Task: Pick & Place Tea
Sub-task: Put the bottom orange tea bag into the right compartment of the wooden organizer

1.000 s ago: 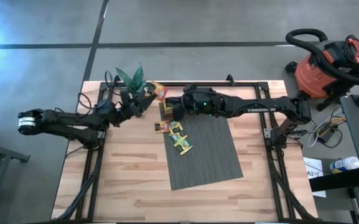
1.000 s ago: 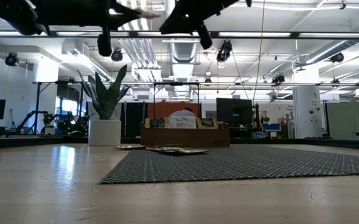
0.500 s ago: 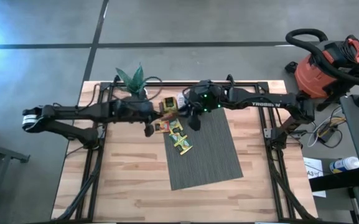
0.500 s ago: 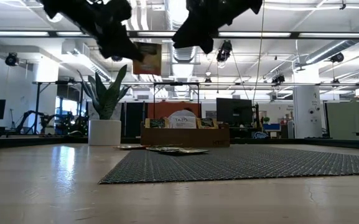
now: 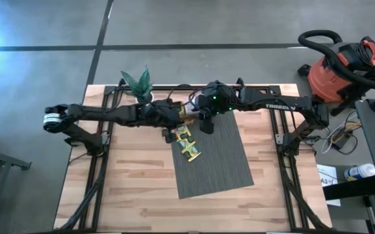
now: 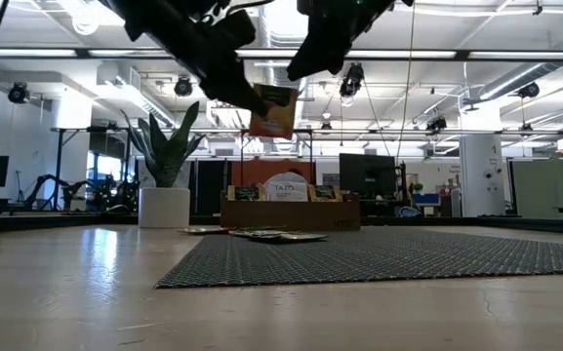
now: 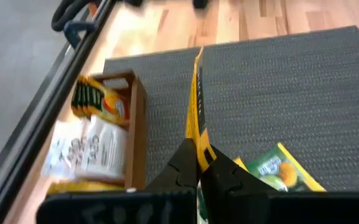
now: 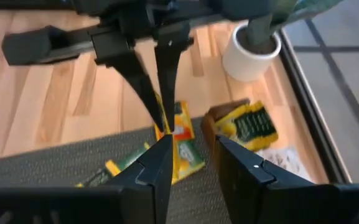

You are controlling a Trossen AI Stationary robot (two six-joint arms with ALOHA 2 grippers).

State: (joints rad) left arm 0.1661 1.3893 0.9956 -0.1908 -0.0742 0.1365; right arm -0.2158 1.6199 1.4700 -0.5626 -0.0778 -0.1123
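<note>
My left gripper [image 6: 258, 97] is shut on a yellow-orange tea sachet [image 6: 273, 111], high above the grey mat's [image 5: 213, 162] far left corner. My right gripper [image 8: 188, 146] hovers open just right of it and higher, its fingers apart from the sachet. Several more tea sachets [image 5: 187, 142] lie flat on the mat's far left part, and one [image 5: 168, 133] lies on the wood beside it. The wooden tray [image 7: 135, 124] with more sachets stands at the mat's far edge. My left gripper pinches the sachet's upper edge near a corner [image 6: 261, 98] between its two fingers [image 8: 157, 93]. The fingers slant down from the table's left. The sachet hangs below them on edge, lifted clear of mat and tray.
A potted plant [image 5: 138, 83] stands at the far left of the table, close to the left arm. A red shop vacuum [image 5: 343, 65] sits on the floor beyond the right edge. The mat's near and right parts are bare.
My left gripper has carried the sachet from near the plant toward the table's right edge and well down, rolling its wrist, so the sachet now hangs over the mat's far left corner. My right gripper has swung from over the tray to point down and left toward the sachet.
</note>
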